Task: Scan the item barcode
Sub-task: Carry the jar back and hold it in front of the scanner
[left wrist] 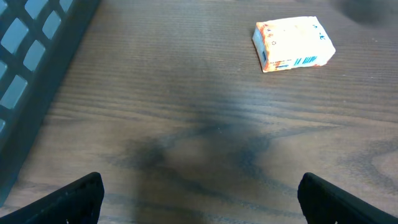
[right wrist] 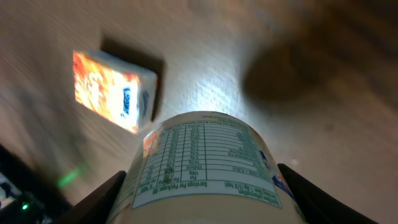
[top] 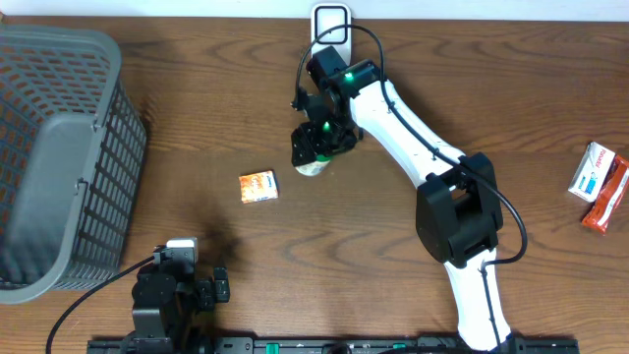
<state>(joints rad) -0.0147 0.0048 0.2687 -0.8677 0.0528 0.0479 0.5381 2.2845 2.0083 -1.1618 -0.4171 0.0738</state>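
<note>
My right gripper point(top: 316, 147) is shut on a cream, round container point(top: 314, 165) and holds it above the table's far middle. In the right wrist view the container point(right wrist: 205, 168) fills the space between both fingers point(right wrist: 102, 199), its green nutrition table facing the camera; I see no barcode on it. A small orange and white box point(top: 257, 186) lies flat on the table to its left, also seen as the box point(right wrist: 112, 93) and the box point(left wrist: 292, 43) with a barcode on its near side. My left gripper point(top: 218, 285) is open over bare wood point(left wrist: 201, 196).
A grey mesh basket point(top: 59, 157) fills the left side, its wall point(left wrist: 25, 50) close to my left gripper. A white device point(top: 331, 22) stands at the far edge behind the right arm. Two snack packets point(top: 600, 184) lie at the right edge.
</note>
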